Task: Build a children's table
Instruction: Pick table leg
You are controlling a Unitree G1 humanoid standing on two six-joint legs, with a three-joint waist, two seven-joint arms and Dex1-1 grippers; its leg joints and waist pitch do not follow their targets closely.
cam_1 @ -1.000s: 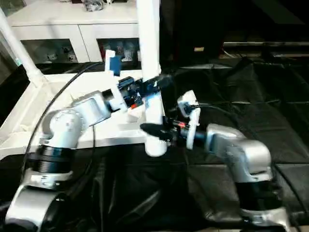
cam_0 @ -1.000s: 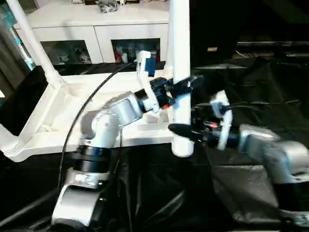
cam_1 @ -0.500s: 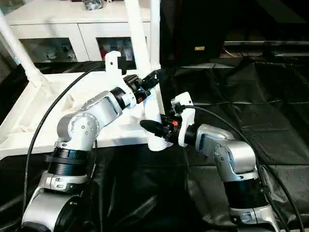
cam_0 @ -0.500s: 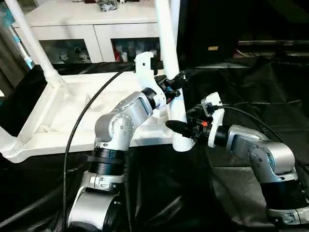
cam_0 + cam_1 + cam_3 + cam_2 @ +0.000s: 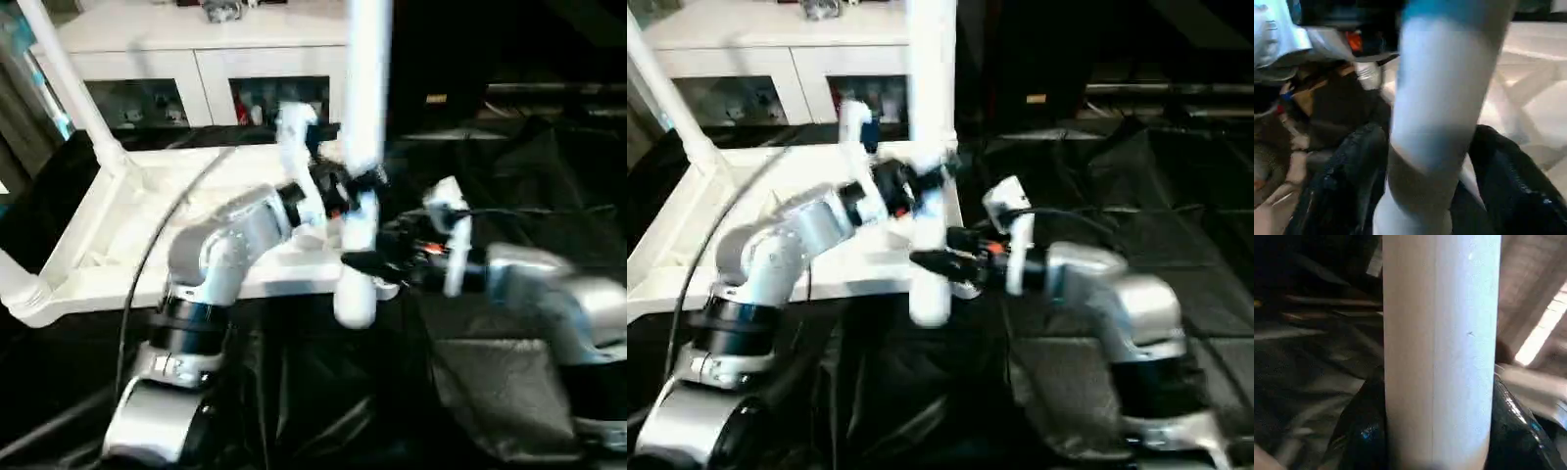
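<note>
Behind your worktop (image 5: 509, 196), the white cabinet (image 5: 196, 59) holds small things behind its glass doors, too blurred to make out. The tabletop (image 5: 118, 235) lies upside down on the black cloth, ribbed underside up, like a shallow tray with nothing loose in it. One fitted leg (image 5: 69, 88) slants up from its far left corner and is cut off at the picture's top; a second socket end (image 5: 20, 294) shows at the near left corner.

Your loose leg (image 5: 364, 117) stands nearly upright at the tabletop's near right corner, long axis vertical, top cut off by the frame, rounded lower end (image 5: 355, 305) hanging just past the edge. It does not sit in a socket.

Your left hand (image 5: 358, 186) is clamped around the leg partway up, fingers (image 5: 1359, 431) pressed on both sides. Your right hand (image 5: 942, 257) sits lower; its fingers (image 5: 1352, 171) flank the leg, and you cannot tell whether they grip it
</note>
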